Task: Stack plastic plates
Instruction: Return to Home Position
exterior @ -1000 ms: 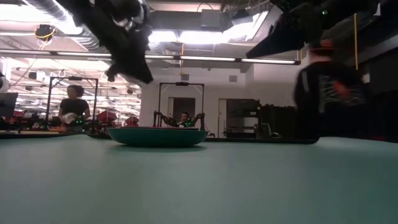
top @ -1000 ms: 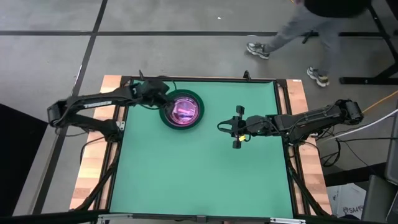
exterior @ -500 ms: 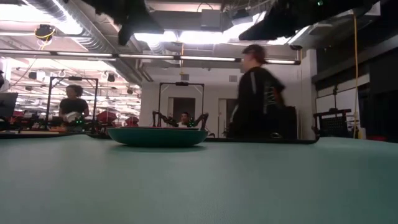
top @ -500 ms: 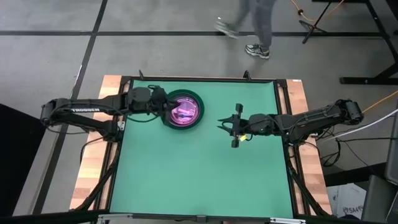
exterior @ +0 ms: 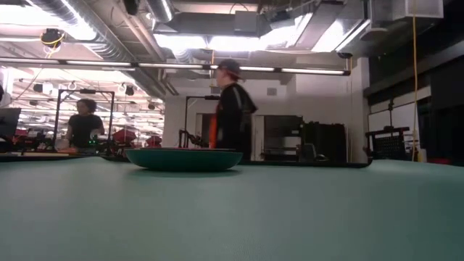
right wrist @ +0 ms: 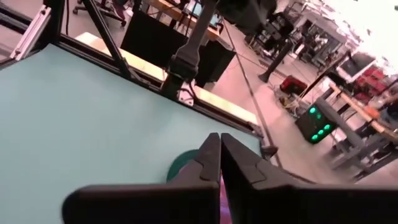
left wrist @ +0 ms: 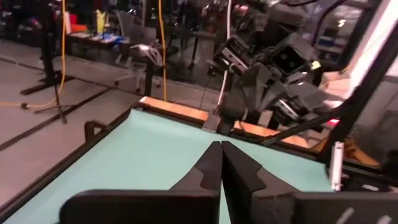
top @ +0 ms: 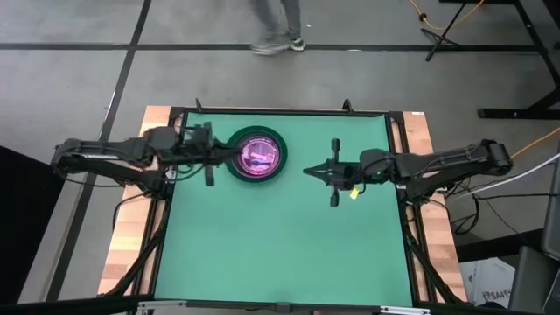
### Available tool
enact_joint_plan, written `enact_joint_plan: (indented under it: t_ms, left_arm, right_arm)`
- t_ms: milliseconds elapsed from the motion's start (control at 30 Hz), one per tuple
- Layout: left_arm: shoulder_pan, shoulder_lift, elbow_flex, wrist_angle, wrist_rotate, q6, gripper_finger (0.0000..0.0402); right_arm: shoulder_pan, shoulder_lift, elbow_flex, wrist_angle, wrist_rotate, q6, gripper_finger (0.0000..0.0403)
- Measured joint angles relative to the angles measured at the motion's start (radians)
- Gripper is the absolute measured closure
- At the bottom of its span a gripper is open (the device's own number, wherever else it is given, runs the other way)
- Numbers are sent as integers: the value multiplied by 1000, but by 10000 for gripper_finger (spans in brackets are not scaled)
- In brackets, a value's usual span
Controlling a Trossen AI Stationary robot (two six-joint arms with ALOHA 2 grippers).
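The plastic plates (top: 260, 155) sit as one stack on the green mat, toward the far edge and slightly left of centre. A dark green plate is underneath and a translucent pink one (top: 259, 156) lies inside it. The low view shows the stack (exterior: 183, 159) resting on its base. My left gripper (top: 226, 156) is shut just left of the stack and raised above the mat. My right gripper (top: 308, 170) is shut to the stack's right, pointing at it. The stack's green edge (right wrist: 185, 165) shows beyond the right gripper's fingers.
The green mat (top: 280, 245) lies bare over its near half. Wooden side rails (top: 131, 227) run along both table edges. A person (exterior: 230, 109) walks past beyond the far edge, and another person (exterior: 85, 123) sits farther off.
My left gripper has risen and turned beside the plates. My right gripper has shut. Both arms have risen out of the low view. The stack has stayed in place. A person has walked leftward behind the table.
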Motion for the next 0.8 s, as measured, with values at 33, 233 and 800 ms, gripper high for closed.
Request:
enact_joint_plan:
  t_ms: [33, 233, 800]
  left_arm:
    - [-8, -26, 0, -16, -6, 0, 401]
    - [-76, -176, 1, -172, -109, 32, 401]
    - [-163, -459, -12, -489, -184, 130, 401]
  right_arm:
    - [0, -6, 16, -25, 0, -16, 398]
    - [0, -54, 110, -186, 0, -52, 388]
    - [0, -356, 159, -523, 0, -77, 398]
